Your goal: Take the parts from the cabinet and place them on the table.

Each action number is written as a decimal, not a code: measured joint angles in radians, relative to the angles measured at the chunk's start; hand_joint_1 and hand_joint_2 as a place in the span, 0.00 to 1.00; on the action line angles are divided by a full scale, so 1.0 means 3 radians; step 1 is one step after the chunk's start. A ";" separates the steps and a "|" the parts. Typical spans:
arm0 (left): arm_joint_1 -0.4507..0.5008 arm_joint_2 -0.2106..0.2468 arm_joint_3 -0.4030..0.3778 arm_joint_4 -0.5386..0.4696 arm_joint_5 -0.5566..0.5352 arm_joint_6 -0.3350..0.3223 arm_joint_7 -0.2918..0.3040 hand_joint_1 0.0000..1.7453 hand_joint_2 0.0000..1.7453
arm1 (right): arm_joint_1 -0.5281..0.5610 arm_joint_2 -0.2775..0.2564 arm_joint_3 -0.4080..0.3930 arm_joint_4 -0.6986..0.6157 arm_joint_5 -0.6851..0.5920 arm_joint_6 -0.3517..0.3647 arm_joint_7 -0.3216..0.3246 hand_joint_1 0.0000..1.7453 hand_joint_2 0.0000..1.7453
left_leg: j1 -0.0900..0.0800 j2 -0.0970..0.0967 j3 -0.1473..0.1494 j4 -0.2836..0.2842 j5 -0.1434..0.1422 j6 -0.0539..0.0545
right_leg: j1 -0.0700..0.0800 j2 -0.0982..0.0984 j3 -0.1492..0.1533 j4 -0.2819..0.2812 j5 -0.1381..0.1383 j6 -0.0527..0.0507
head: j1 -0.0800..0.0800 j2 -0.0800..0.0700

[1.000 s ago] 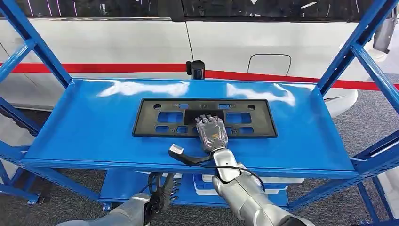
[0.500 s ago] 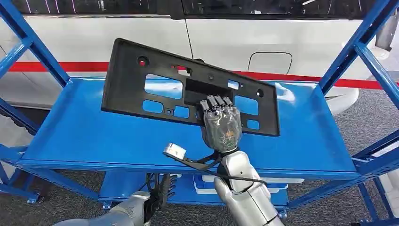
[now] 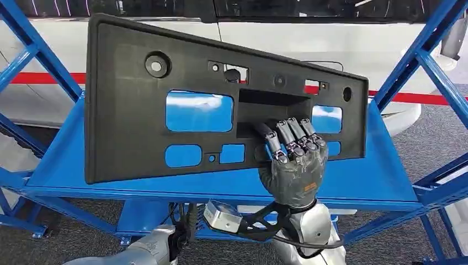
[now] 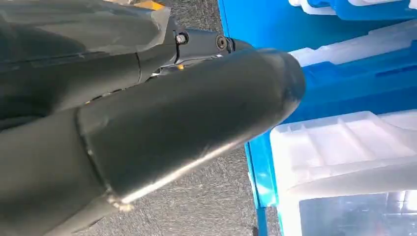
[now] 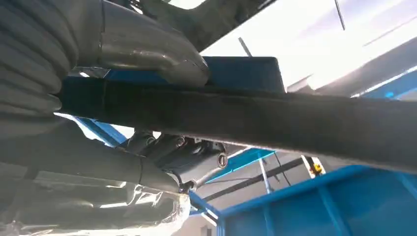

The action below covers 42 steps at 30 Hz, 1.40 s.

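1. Black plastic panel [image 3: 138,132] raised off the blue cabinet shelf [image 3: 72,149], filling the upper left and centre of the head view, tilted with its left end nearer the camera and its right end toward the frame's right.
2. Right hand [image 3: 291,165], lower centre-right of the frame, clamped on the panel's lower edge below the rectangular recess: dark fingers [image 3: 287,138] hooked over the front face, palm beneath.
3. In the right wrist view, same panel edge [image 5: 295,123] running as a dark bar across the frame, thick grey thumb [image 5: 147,49] pressed on one side, darker fingers [image 5: 162,152] on the other.
4. Left hand [image 3: 190,223] hanging low at the bottom edge, left of centre, below the shelf; open or closed, cannot tell.
5. White trays [image 4: 344,147] on the lower blue shelf in the left wrist view.
6. White vehicle with a red stripe [image 3: 44,78] across the background behind the cabinet.
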 joint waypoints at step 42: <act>0.0076 0.0003 0.0017 -0.0113 0.0671 0.0161 -0.0381 0.00 0.00 | 0.1447 0.0453 -0.1050 -0.0638 -0.2065 0.0000 -0.2374 1.00 1.00 | 0.0058 0.0046 -0.0104 0.0020 0.0095 0.0053 | -0.0040 -0.0037 -0.0365 0.0677 -0.0298 0.0090 | 0.0047 0.0000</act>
